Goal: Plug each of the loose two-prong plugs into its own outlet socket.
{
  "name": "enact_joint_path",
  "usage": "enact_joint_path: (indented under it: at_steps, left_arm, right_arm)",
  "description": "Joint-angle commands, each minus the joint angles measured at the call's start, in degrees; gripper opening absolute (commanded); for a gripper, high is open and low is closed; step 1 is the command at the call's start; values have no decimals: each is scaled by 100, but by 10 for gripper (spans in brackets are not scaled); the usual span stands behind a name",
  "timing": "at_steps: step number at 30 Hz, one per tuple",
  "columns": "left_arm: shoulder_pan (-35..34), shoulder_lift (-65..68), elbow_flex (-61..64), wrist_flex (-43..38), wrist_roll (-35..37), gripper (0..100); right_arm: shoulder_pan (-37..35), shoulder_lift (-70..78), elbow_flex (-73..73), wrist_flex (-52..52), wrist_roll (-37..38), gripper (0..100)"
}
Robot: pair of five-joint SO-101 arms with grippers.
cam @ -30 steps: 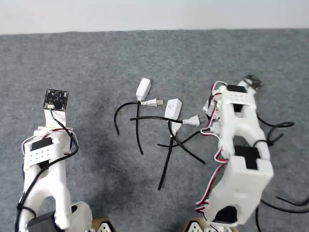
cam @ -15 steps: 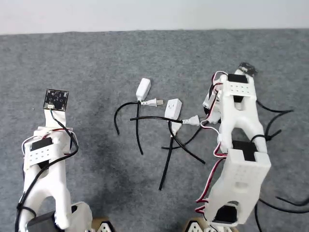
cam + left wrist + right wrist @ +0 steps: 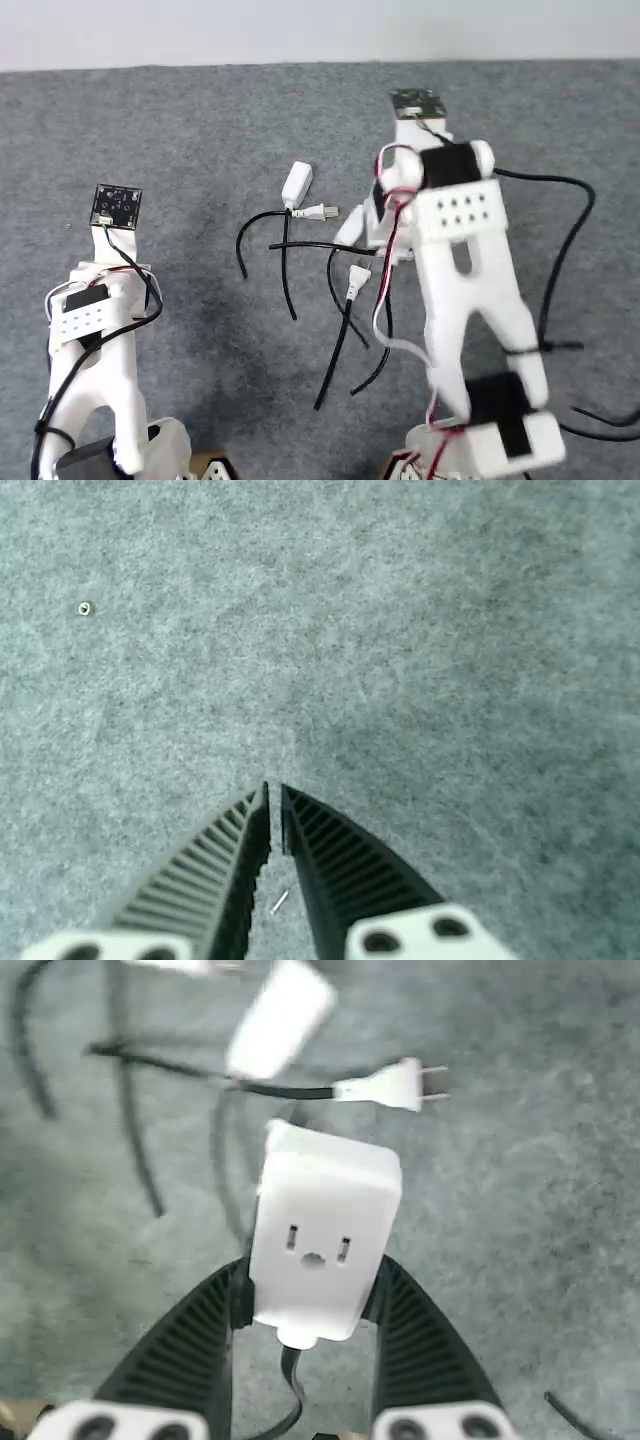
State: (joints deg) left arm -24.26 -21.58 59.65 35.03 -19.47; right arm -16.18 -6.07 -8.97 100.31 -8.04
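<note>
My right gripper (image 3: 312, 1282) is shut on a white outlet socket (image 3: 320, 1240), its fingers (image 3: 210, 1330) pressing both sides and the slots facing the camera. In the high view this socket (image 3: 347, 229) is mostly hidden by the right arm (image 3: 455, 230) at mid-table. A white two-prong plug (image 3: 390, 1085) on a black cord lies just beyond it. A second white socket (image 3: 296, 184) lies further left with another plug (image 3: 318, 211) beside it. A white plug end (image 3: 357, 278) rests by the cords. My left gripper (image 3: 272, 792) is shut over bare carpet.
Black cords (image 3: 285, 265) loop and cross over the grey carpet (image 3: 200, 130) between the arms. The left arm (image 3: 95, 310) stands at the near left. A tiny screw-like speck (image 3: 84, 608) lies on the carpet.
The right arm has closed on the right-hand socket, lifted it and swung left toward the middle socket. The cords and a plug have shifted with it. The left arm has not moved.
</note>
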Motion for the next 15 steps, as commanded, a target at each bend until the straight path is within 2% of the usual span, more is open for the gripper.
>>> enact_joint_path:
  at_steps: [1, 4, 9, 15]
  left_arm:
    - [53, -141, -84, -114, -79, 15]
    - [53, -141, -84, -114, -79, 15]
    - [53, -141, -84, -114, -79, 15]
    - [44, -141, -84, -105, -79, 15]
  right_arm:
    - [-268, -910, -299, 198, 97, 9]
    - [-462, -1288, -308, 136, 185, 9]
    - [-1332, -1059, 141, 75, 176, 11]
    - [-2308, 22, 1275, -1130, -70, 9]
